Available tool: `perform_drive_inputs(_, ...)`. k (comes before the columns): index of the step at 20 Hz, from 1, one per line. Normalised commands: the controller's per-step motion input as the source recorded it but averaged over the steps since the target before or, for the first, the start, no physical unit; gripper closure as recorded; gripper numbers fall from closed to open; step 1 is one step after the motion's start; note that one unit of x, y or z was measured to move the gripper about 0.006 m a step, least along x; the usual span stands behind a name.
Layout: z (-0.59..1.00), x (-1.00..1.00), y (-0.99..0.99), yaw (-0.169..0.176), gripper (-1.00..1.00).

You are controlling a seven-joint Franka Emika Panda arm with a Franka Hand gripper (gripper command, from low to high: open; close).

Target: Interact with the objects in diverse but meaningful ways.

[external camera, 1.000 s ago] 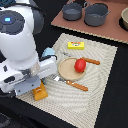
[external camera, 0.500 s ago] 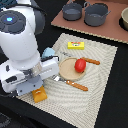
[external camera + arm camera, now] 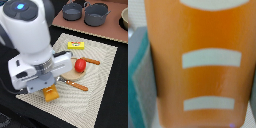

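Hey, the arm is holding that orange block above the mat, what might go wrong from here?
The orange block is held in the gripper above the mat, so a poor grasp could let it fall. The arm partly hides the gripper's fingers in the exterior view, and the wrist view shows only part of the gripper beside the block, so finger alignment cannot be fully checked. A wide swing could knock the tomato off its board.

One red tomato [image 3: 80, 65] is sitting on one round wooden board [image 3: 70, 76]. One yellow box [image 3: 76, 45] is lying on one striped mat [image 3: 95, 95], and one orange block is held in the gripper above the mat. Two orange-handled utensils [image 3: 76, 85] are showing near the board. Two grey pots [image 3: 96, 14] are standing behind.
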Motion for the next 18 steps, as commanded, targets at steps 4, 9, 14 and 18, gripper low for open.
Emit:
perform_drive_inputs(4, 0.61, 0.73, 0.69, 0.013, 1.00)
perform_drive_inputs(9, 0.29, 0.18, 0.80, 0.072, 1.00)
perform_drive_inputs(14, 0.06, -0.29, 0.82, 0.051, 1.00)
perform_drive_inputs(18, 0.16, -0.22, 0.94, 0.035, 1.00)
